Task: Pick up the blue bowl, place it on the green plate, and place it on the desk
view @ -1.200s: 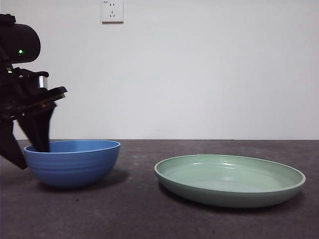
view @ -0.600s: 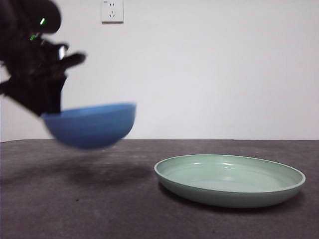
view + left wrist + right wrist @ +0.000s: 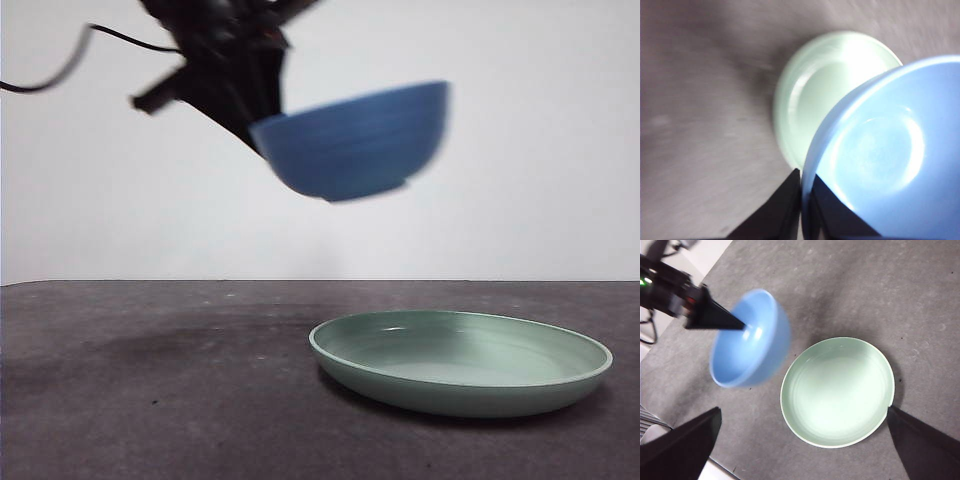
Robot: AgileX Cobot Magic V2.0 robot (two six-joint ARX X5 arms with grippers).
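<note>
Blue bowl carried high and tilted, well above the desk, pinched at its rim by the left gripper: one jaw inside the wall, one outside, leaving the base free for setting down. Ahead of and below the fingertips: green plate, empty, flat on the desk. Nothing between bowl and plate. Right gripper waiting overhead, jaws spread wide, holding nothing.

Bowl up in the air, clear of the table, pinched at its rim by the left gripper. Plate flat on the table, lower and to the right.
</note>
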